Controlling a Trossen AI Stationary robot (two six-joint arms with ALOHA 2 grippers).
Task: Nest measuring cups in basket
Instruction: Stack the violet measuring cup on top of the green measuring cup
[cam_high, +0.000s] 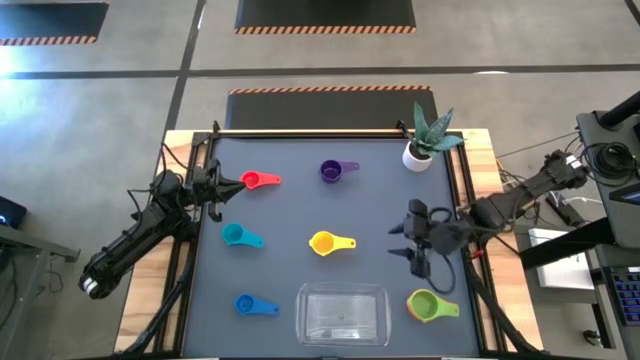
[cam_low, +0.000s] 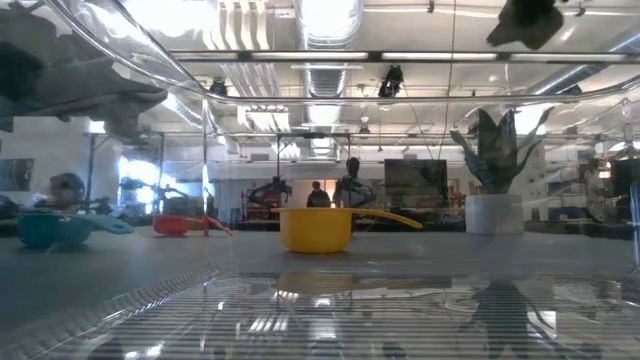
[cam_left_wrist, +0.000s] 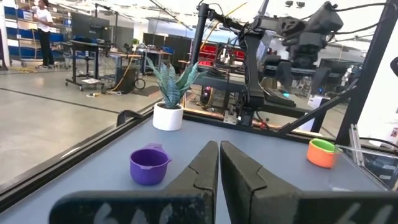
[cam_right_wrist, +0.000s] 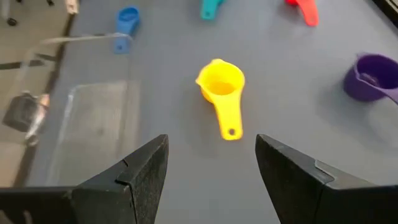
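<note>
Six cup spots show on the dark table in the high view: red (cam_high: 258, 181), purple (cam_high: 335, 171), teal (cam_high: 238, 236), yellow (cam_high: 325, 243), blue (cam_high: 250, 304), and a green cup (cam_high: 428, 304) sitting inside an orange one (cam_left_wrist: 322, 155). The clear basket (cam_high: 343, 313) stands at the near edge. My right gripper (cam_high: 405, 240) hovers open right of the yellow cup (cam_right_wrist: 222, 84), fingers pointing at it. My left gripper (cam_high: 222, 185) is shut at the table's left side, just left of the red cup; its wrist view looks past the shut fingers (cam_left_wrist: 219, 168) to the purple cup (cam_left_wrist: 149, 166).
A small white pot with a spiky plant (cam_high: 418, 152) stands at the far right corner. A black frame rail (cam_high: 330, 131) runs along the far edge. Bare table lies between the yellow cup and the basket (cam_right_wrist: 81, 124). People stand in the room beyond (cam_left_wrist: 43, 25).
</note>
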